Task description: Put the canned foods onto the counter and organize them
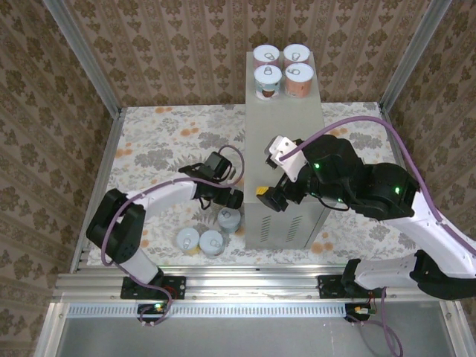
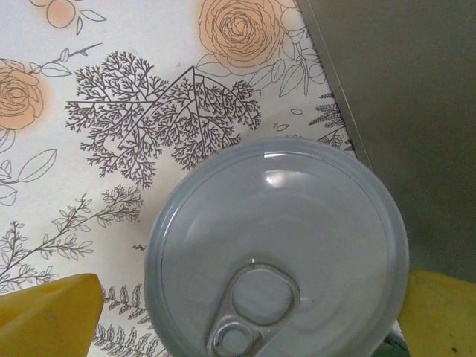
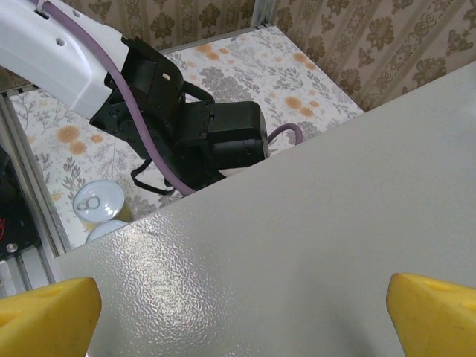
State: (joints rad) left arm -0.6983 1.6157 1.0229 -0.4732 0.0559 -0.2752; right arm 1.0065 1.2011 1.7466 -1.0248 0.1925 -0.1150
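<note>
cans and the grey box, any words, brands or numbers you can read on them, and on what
No text is readable anywhere.
Pink-labelled can on the counter: label print too small and blurred to read.
Can beside it: the same, only blurred colour.
Can lid in the left wrist view: bare metal with a pull tab, no lettering.
Counter top: plain grey, no markings.

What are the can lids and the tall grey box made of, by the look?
The can lids look like metal: smooth, silvery, faintly glossy, with soft highlights and pressed pull tabs. The grey box is probably painted sheet metal: matte, finely pebbled surface.
</note>
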